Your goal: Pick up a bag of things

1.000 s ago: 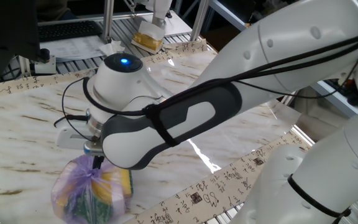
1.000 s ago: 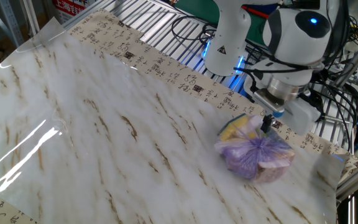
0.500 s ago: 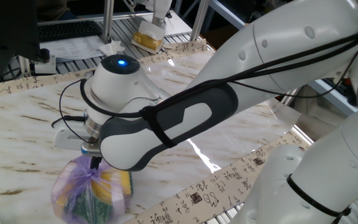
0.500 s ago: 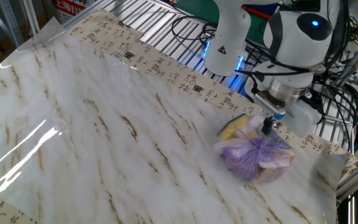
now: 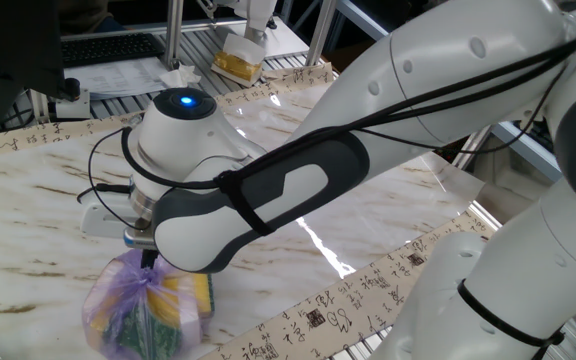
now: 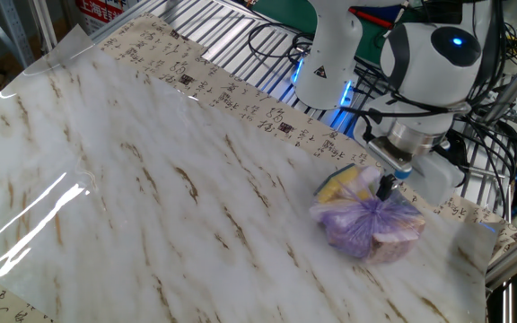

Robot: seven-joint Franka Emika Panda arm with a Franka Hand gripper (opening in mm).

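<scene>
Sitting on the marble-patterned counter (image 6: 151, 179), near its right end in the other fixed view and at its near left corner in the one fixed view: the bag of things (image 6: 366, 224), a lumpy pale-purple translucent sack gathered into a knot (image 6: 382, 203) at the top. Showing yellow (image 5: 190, 290) and dark green (image 5: 143, 325) through the plastic in the one fixed view, and a yellow edge (image 6: 335, 187) poking out on its far left side in the other.

Hanging straight above that knot: the gripper (image 6: 387, 187), pointing down from the white wrist (image 6: 424, 63) with its blue light glowing. Reaching down to the gathered plastic at the knot with the dark fingers (image 5: 150, 262), seemingly touching it; cannot tell from either view whether clenched on the plastic or merely resting against it, the tips being small and partly hidden by the arm's grey-and-white link (image 5: 268, 200).

Resting flat on the counter, the bag's body, not raised. Lying along the counter's edges, a strip printed with dark characters (image 6: 258, 112).
</scene>
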